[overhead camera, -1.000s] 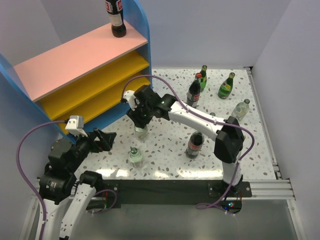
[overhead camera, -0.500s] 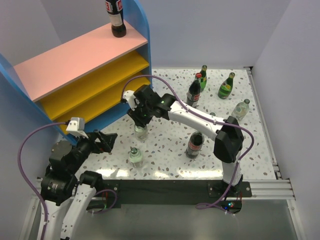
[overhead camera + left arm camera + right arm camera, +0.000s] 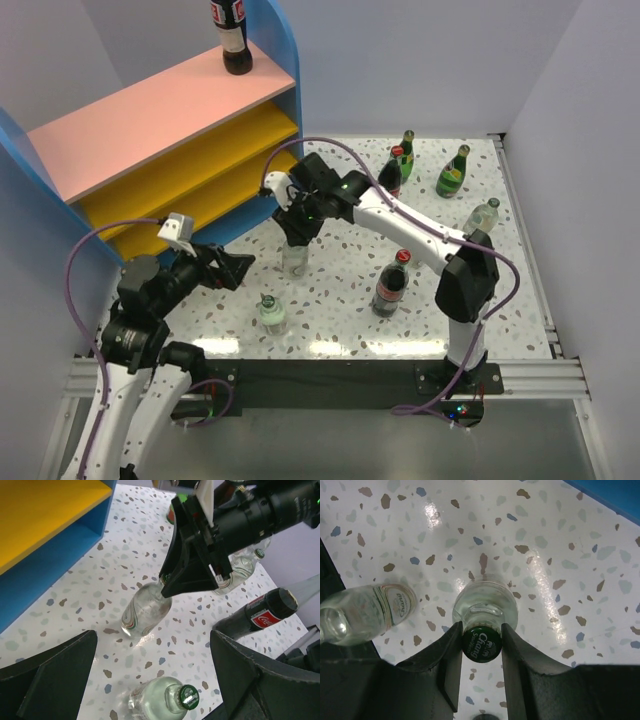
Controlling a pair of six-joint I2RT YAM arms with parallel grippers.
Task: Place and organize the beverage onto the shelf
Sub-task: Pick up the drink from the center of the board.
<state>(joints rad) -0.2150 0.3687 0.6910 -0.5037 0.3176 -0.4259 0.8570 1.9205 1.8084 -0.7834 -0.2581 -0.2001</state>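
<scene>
As the right gripper point(image 3: 297, 238) pinches just the cap point(image 3: 481, 644) of the clear bottle point(image 3: 142, 611) standing near the shelf point(image 3: 170, 120), a slow straight lift seems wise. The left gripper point(image 3: 228, 268) gapes empty

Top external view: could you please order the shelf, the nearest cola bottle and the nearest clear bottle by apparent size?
1. shelf
2. nearest cola bottle
3. nearest clear bottle, somewhat smaller
</scene>
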